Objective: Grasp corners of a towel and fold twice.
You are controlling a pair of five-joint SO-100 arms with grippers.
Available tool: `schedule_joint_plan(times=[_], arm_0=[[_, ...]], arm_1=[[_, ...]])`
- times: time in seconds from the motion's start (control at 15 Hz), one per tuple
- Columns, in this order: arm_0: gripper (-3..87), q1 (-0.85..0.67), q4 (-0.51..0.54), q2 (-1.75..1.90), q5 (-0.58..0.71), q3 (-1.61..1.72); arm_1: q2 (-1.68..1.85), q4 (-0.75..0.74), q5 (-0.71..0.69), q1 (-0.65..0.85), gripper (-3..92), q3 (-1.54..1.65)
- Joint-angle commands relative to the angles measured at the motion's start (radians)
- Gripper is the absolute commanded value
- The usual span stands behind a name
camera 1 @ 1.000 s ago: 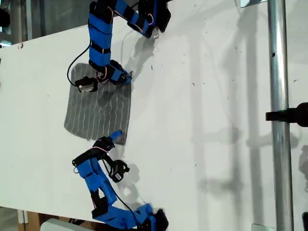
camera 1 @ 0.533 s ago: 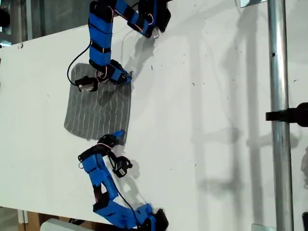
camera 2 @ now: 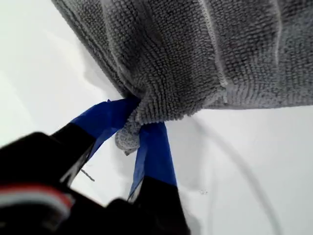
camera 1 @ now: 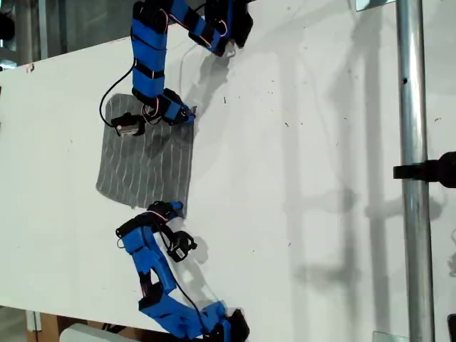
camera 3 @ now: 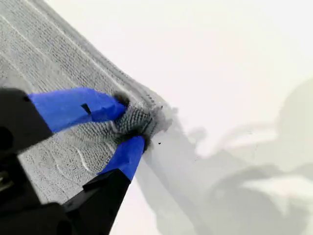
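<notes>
The grey towel [camera 1: 146, 164] with thin white stripes lies flat on the white table [camera 1: 299, 214], toward the exterior view's left. My first gripper [camera 1: 173, 207] belongs to the arm at the top of the exterior view. It is shut on the towel's upper right corner there; up close, the blue fingers [camera 2: 151, 147] of this gripper [camera 2: 134, 125] pinch a bunched tip of towel [camera 2: 195, 49]. My second gripper [camera 1: 189, 116], on the lower arm, is shut on the lower right corner. Its wrist view shows the gripper [camera 3: 132, 120] squeezing the towel [camera 3: 49, 63] edge.
A vertical metal pole [camera 1: 413, 178] with a black clamp [camera 1: 431, 171] stands at the exterior view's right. The table's edges run along that view's top and bottom. The arm bases sit at top centre [camera 1: 228, 25] and bottom centre [camera 1: 221, 324].
My second arm has shifted and its gripper has closed on the towel's lower right corner, which is now bunched and drawn in slightly. My first gripper has stayed put.
</notes>
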Motion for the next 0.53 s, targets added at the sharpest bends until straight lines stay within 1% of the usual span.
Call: schedule_joint_plan(times=[0.0, 0.2, 0.33, 0.47], arm_0=[[-1.5, -0.011, 0.048, 0.000, -0.003, 0.003], [-1.4, 0.026, 0.069, 0.005, -0.008, 0.046], [-1.4, 0.087, 0.075, 0.015, -0.031, 0.075], [-1.4, 0.161, 0.107, 0.038, -0.054, 0.089]], arm_1=[[0.044, 0.000, 0.005, -0.017, -0.2, 0.000], [0.064, 0.002, 0.009, -0.020, -0.2, 0.011], [0.095, 0.005, 0.018, -0.031, -0.2, 0.029], [0.114, 0.005, 0.023, -0.034, -0.2, 0.051]])
